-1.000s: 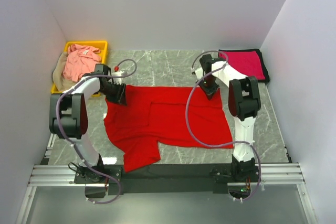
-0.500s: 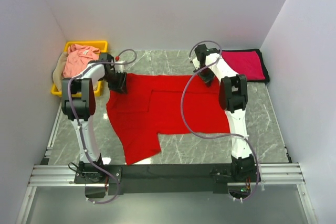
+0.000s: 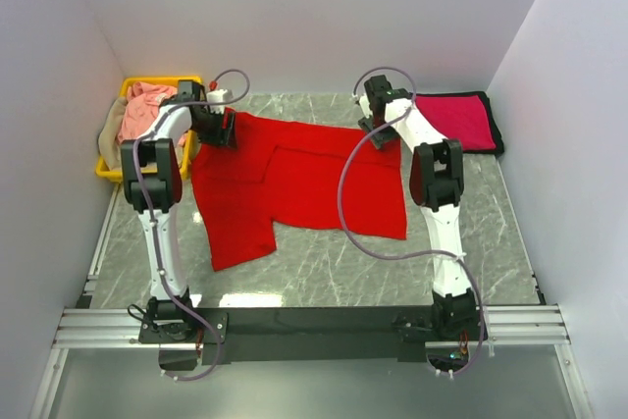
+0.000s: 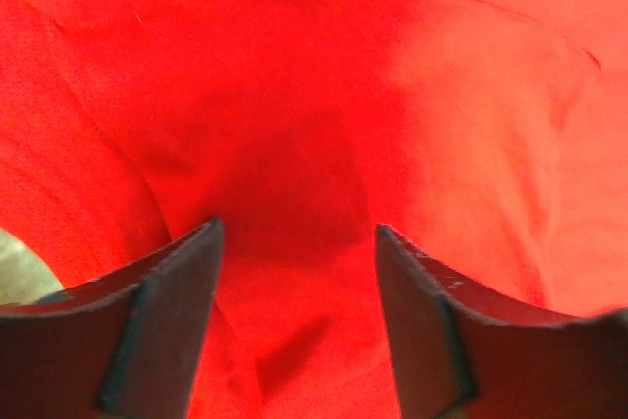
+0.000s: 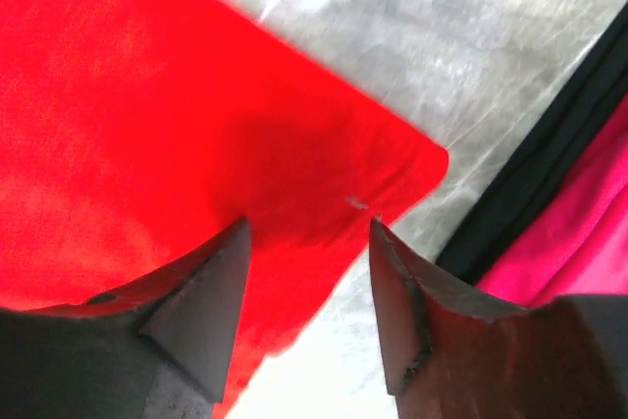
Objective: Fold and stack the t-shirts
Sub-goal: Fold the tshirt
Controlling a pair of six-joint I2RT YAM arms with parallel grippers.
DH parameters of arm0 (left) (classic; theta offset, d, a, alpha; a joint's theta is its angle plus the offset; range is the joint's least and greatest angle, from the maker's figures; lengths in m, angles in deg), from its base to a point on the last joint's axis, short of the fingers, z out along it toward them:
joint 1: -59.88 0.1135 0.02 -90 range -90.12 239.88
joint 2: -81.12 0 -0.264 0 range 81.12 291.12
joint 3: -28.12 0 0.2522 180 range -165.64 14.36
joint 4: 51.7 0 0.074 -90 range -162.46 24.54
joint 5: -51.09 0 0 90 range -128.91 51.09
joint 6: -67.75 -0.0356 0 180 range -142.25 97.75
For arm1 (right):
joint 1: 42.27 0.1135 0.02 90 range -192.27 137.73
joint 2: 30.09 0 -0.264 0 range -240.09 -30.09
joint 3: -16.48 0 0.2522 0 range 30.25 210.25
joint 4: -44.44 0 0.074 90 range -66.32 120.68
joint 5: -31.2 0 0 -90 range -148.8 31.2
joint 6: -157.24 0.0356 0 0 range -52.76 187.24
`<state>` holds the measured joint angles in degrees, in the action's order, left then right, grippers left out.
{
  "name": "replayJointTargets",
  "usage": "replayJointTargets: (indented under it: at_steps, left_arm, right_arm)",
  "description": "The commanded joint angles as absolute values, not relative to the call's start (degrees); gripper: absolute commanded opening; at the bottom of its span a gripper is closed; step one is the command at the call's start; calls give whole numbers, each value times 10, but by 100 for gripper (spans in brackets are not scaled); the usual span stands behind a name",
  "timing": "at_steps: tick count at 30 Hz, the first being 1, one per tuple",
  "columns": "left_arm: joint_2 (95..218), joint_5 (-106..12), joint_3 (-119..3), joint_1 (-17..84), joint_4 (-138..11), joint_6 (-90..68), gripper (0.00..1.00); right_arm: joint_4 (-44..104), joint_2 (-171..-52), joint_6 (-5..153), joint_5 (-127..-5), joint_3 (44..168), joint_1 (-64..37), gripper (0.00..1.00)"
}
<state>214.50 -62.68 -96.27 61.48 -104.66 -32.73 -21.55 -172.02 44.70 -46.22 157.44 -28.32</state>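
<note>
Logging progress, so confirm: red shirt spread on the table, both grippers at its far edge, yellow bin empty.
Not empty: the top external view shows the yellow bin holding a salmon pink shirt and a tan shirt. The rest stands.

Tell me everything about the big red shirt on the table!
The red shirt is soft, bright cloth, spread mostly flat on the grey table with a few creases. One flap sticks out toward the near edge. The left tool is at its far left corner and the right tool at its far right corner, each with fingers apart and red cloth between them. It does not touch the dark pink shirt on the right.
</note>
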Motion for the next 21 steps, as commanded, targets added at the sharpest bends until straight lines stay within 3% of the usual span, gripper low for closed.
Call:
replayJointTargets:
  at_steps: [1,3,7,13,17,21]
  left_arm:
    - [2025,-710,-905,624,-1015,-367,71]
    - [1981,-740,-879,630,-1012,-373,74]
    - [1891,-791,-813,659,-1062,-431,74]
    - [1811,-768,-684,695,-1230,-684,66]
    - [1742,-720,-562,701,-1199,-755,65]
    - [1708,-702,-483,697,-1154,-774,65]
  right_arm:
    - [-191,-1584,444,-509,1537,-283,64]
    - [-203,-1540,442,-543,1509,-281,73]
    - [-251,-1437,415,-627,1408,-279,74]
    - [-265,-1281,374,-689,1169,-239,61]
    - [-242,-1219,375,-686,1033,-196,54]
    - [-176,-1230,397,-651,983,-170,51]
